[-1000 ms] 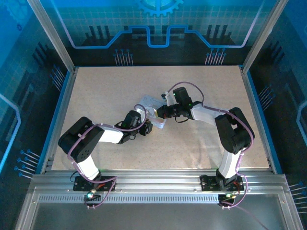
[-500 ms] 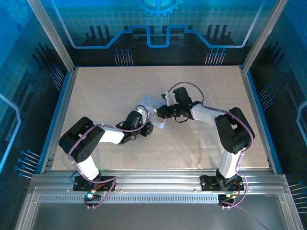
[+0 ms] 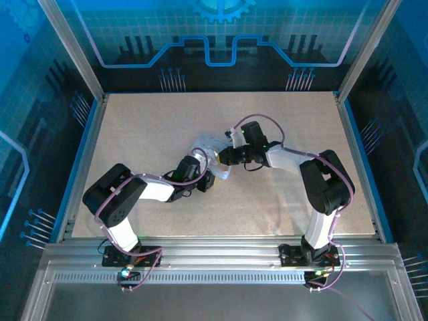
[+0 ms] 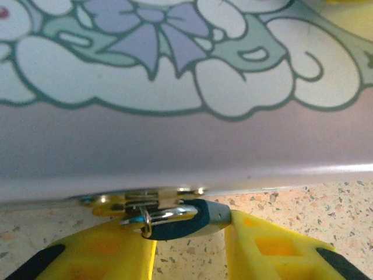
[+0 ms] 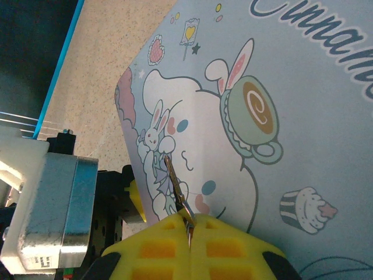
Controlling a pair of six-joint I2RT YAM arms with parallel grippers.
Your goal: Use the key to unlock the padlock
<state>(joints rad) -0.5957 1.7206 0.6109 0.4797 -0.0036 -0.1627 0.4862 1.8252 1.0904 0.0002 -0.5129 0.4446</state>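
Speckled beige table with a single tin box lying on it.
The tabletop is a flat, sandy board flecked with darker grains. Blue strips border its left and right sides, and an aluminium rail runs along the near edge. The box lies flat near the middle of the board, lid up and turned at an angle to the table's edges. It is pale grey-blue with rounded corners, and the lid shows a cartoon white long-eared animal, a cup, a cupcake and curly lettering. In the left wrist view its side wall comes down to the speckled surface.
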